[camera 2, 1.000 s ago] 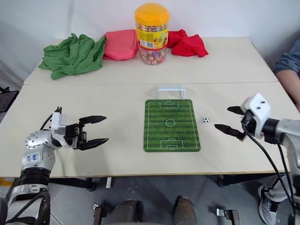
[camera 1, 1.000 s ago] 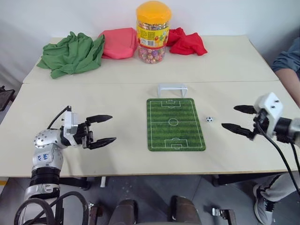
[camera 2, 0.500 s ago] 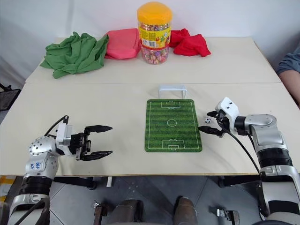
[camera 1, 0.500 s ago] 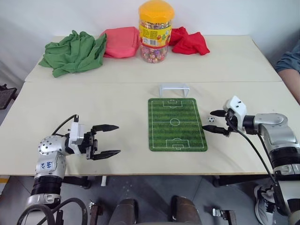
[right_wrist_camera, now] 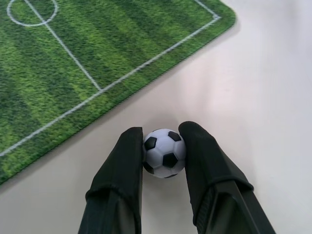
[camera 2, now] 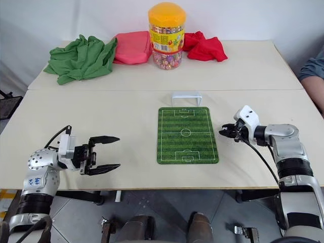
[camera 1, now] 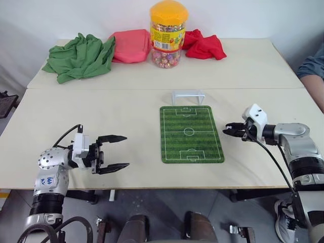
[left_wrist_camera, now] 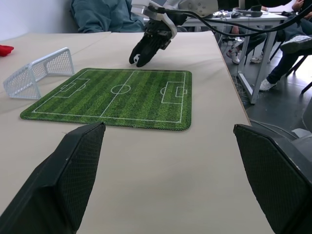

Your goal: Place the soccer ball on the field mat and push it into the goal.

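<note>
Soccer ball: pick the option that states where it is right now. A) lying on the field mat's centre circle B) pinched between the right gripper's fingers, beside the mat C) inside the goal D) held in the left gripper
B: the right gripper has its fingers closed on the soccer ball, on the bare table just off the field mat.

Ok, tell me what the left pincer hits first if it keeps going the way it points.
Probably the field mat: the left pincer points across bare table toward its near edge, though it may pass above.

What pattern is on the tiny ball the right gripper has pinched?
White with black patches, like a soccer ball; clearest in the right wrist view, between the right gripper fingers.
</note>
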